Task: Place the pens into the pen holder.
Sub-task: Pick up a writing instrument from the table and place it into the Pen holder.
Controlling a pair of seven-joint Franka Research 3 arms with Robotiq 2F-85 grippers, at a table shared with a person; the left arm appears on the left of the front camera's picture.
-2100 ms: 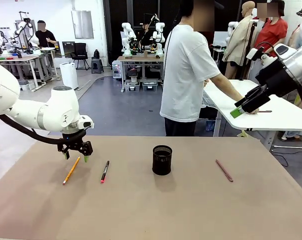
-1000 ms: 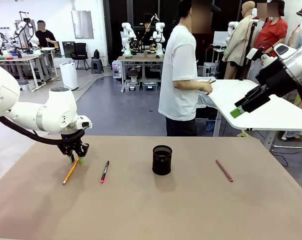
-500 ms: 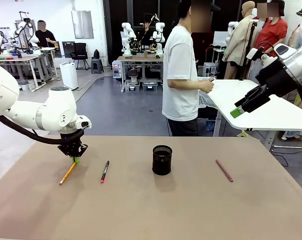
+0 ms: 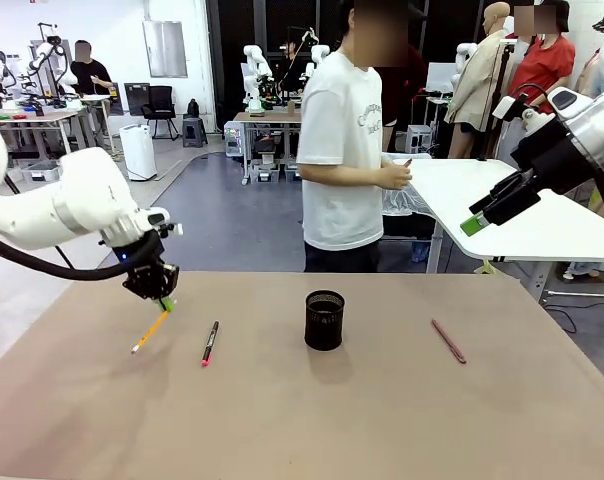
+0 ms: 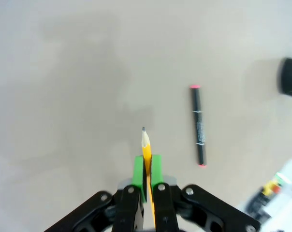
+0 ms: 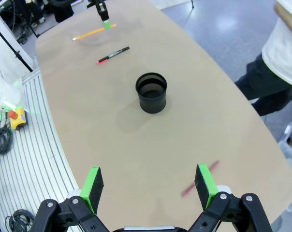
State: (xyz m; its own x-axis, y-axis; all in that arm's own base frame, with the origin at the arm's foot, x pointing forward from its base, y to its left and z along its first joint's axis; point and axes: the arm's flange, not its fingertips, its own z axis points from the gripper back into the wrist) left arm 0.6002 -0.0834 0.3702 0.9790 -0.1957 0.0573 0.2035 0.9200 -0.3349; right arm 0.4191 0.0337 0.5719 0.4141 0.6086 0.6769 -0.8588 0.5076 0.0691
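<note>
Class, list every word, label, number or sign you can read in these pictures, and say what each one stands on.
No text here can be read as words.
Black pen with red ends: pale marks on the barrel, too small to read.
Person's white T-shirt: a print on the chest, too blurred to read.

We see yellow pencil (image 4: 150,332) slanted, upper end pinched in left gripper (image 4: 164,301). Just right of it, black pen (image 4: 210,343) with red ends lies flat. We note black mesh holder (image 4: 324,320) upright mid-scene; maroon pen (image 4: 448,341) flat, well right of holder.
</note>
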